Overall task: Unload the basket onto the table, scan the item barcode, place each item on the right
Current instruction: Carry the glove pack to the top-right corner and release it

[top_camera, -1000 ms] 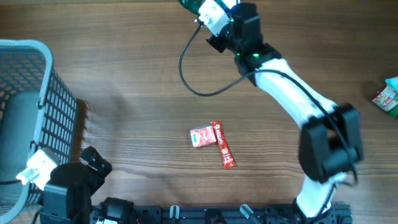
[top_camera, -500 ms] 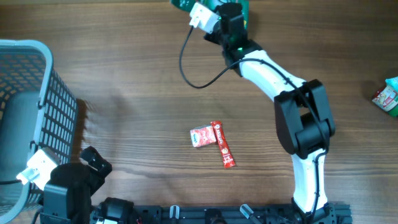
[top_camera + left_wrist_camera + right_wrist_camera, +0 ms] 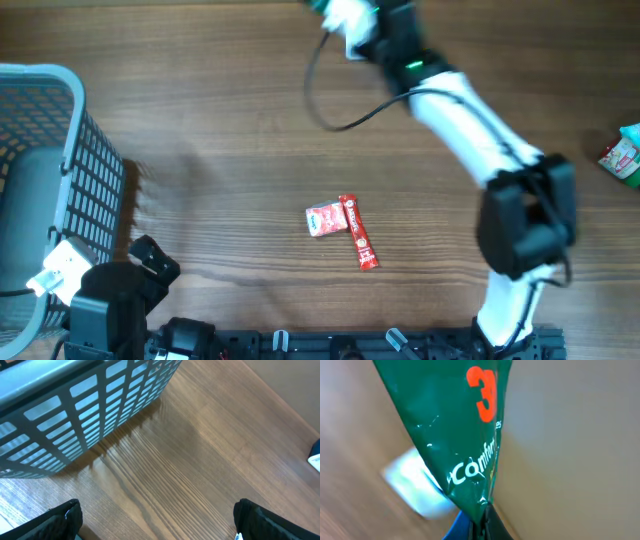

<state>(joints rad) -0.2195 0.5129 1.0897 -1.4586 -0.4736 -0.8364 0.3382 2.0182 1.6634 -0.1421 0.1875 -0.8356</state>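
Right wrist view is showing the right gripper [image 3: 479,522] pinching shut on a corner of the green pouch [image 3: 455,435], held up at the table's far edge. So narrow a grip on slick film is risking a slip or twist that hides the barcode (none is showing now). The left gripper [image 3: 160,527] is sitting wide open, empty, near left. The wooden table [image 3: 200,150] is looking matt and grained; the grey basket [image 3: 100,180], rigid mesh; the pouch, glossy and tapering; the red sachets [image 3: 345,225], small and flat.
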